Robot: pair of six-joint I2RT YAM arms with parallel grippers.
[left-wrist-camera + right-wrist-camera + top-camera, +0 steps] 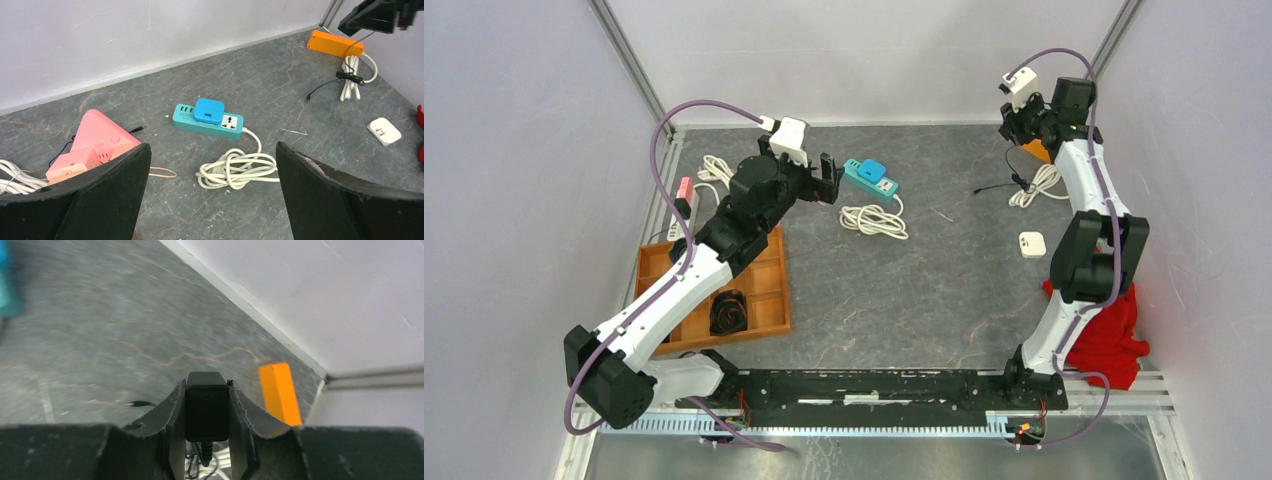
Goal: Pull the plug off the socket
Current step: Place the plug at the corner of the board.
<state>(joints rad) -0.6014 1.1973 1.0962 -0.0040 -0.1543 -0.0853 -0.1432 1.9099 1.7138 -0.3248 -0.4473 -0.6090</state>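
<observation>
Clearly two plugs matter at this moment. A small blue square plastic plug (208,111) sits pushed into the top face of the long teal plastic power strip (232,125), and this strip lies flat on the grey stone-patterned surface (300,90). The left tool (212,147) hovers to the left of the teal strip with its fingers spread wide, holding nothing. Far to the right of the teal strip, near the back corner, the right tool (206,386) pinches a black rectangular plug (206,410) between its fingers, close to an orange plastic power strip (280,392) but apart from it, so I judge this plug is out of its socket. The blue plug looks light, stiff and smooth. The teal strip looks light too, so it will probably lift or slide together with the plug if nothing holds it down. I would take the blue plug on two flat opposite sides, low but clear of the strip body, and pull straight upward. The coiled white cord (235,170) in front of the teal strip is soft and may drag.
</observation>
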